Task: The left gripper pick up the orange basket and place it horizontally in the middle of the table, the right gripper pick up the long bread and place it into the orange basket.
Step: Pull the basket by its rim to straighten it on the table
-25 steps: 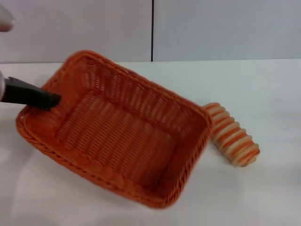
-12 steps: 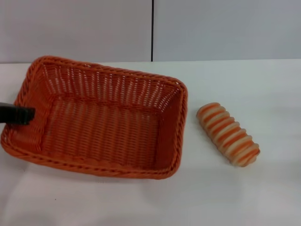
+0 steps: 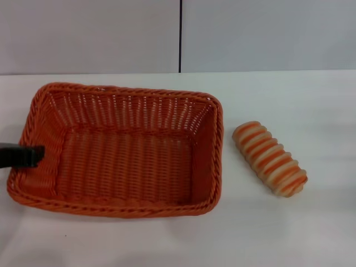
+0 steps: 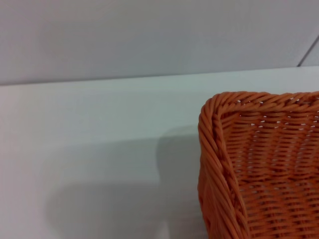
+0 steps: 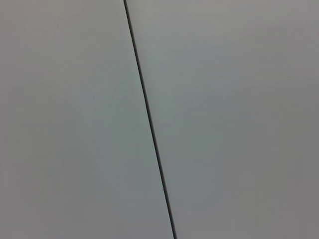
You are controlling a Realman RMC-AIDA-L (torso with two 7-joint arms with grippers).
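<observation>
My body, as far as it showed

Only one piece of me appeared: my left gripper (image 3: 25, 155), at the left edge of the head view, a short matte black bar with a flat, squared-off tip. Its surface was plain and dark, with a faint lighter sheen along the upper edge; I could make out no screws, cables or markings on it, and whether it was one finger or two pressed together could not be told. Neither wrist view showed any part of me, and my right arm appeared nowhere.
</observation>
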